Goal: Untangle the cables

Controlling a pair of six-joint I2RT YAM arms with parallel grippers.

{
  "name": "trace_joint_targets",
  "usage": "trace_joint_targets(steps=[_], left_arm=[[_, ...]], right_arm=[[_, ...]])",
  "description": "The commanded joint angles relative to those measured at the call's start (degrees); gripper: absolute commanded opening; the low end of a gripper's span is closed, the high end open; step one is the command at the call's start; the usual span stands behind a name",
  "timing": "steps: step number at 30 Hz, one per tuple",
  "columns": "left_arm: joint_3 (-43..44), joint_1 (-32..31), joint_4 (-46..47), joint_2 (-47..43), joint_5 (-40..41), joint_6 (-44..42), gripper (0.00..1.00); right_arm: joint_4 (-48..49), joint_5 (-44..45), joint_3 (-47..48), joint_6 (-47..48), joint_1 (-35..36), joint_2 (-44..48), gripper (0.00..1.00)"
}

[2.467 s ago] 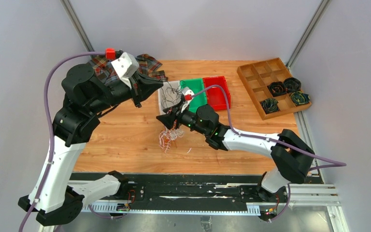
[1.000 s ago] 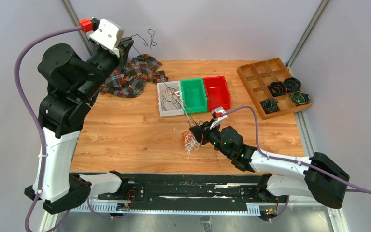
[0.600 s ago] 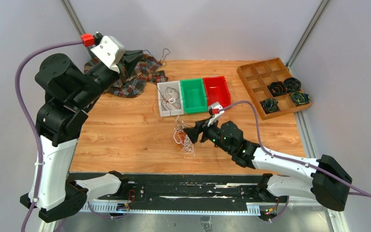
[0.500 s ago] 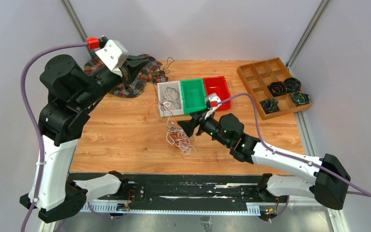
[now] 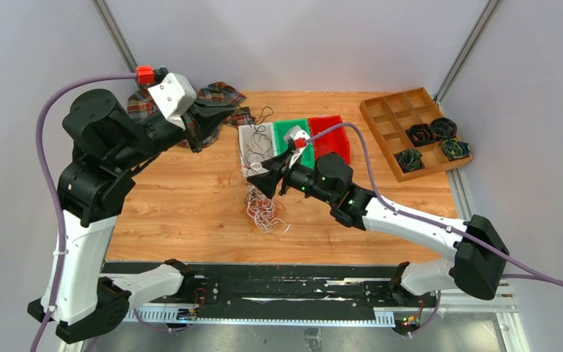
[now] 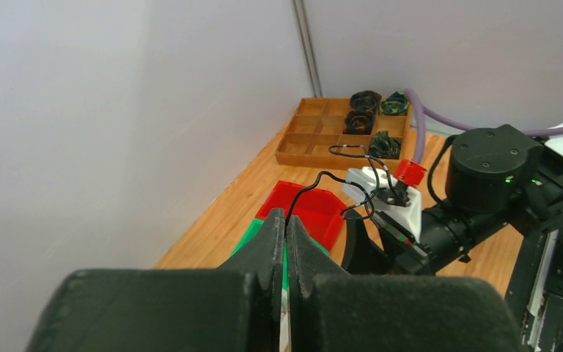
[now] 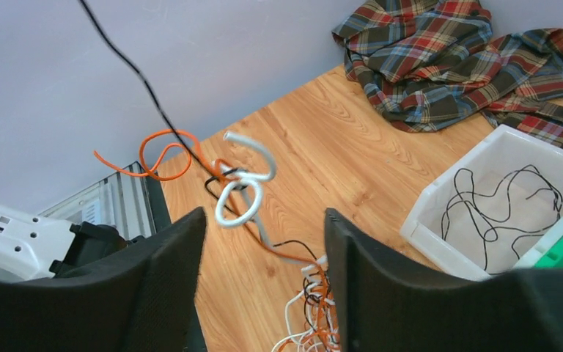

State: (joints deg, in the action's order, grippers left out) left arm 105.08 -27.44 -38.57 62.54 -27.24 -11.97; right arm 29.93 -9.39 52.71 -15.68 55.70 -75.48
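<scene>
Cable bunch (image 5: 262, 211) of white, orange and black strands is located on the table (image 5: 183, 205), on the near side of the white bin (image 7: 443, 216). The left hand (image 6: 286, 233) is held high beside the plaid cloth (image 7: 447, 51), and its fingers are pressed together on one black cable (image 7: 144, 85), which is stretched upward from the bunch. The right hand (image 7: 264, 220) is positioned over the bunch with its fingers spread apart. A white loop and an orange loop are seen in the gap, clear of both fingers. More black cable is contained in the white bin.
</scene>
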Motion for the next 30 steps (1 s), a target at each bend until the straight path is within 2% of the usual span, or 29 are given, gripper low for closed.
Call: trace_joint_targets(steps=[1, 8, 9, 18, 24, 30], left_arm=[[0.00, 0.37, -0.43, -1.49, -2.45, 1.54, 0.00], [-0.90, 0.37, -1.39, -2.32, -2.48, 1.16, 0.00], [-0.86, 0.35, -1.57, -2.41, -2.47, 1.08, 0.00], [-3.15, 0.37, -2.89, -4.02, -0.98, -2.17, 0.00], [-7.05, 0.37, -5.90, -6.42, -0.71, -5.16, 0.00], [-12.19, 0.37, -9.67, -11.26, -1.35, -9.67, 0.00]], right_arm=[[2.29, -3.43, 3.23, -2.24, -1.61, -1.07, 0.56], [0.46, -3.59, 3.15, -1.90, -2.32, -0.68, 0.03], [0.06, -3.43, 2.79, -1.92, -2.49, -0.41, 0.01], [-5.22, 0.08, 2.48, 0.30, -3.14, 2.08, 0.01], [-6.88, 0.81, 1.45, -0.91, -6.47, 3.76, 0.01], [-8.32, 6.80, -1.74, -1.11, -7.59, 7.70, 0.00]])
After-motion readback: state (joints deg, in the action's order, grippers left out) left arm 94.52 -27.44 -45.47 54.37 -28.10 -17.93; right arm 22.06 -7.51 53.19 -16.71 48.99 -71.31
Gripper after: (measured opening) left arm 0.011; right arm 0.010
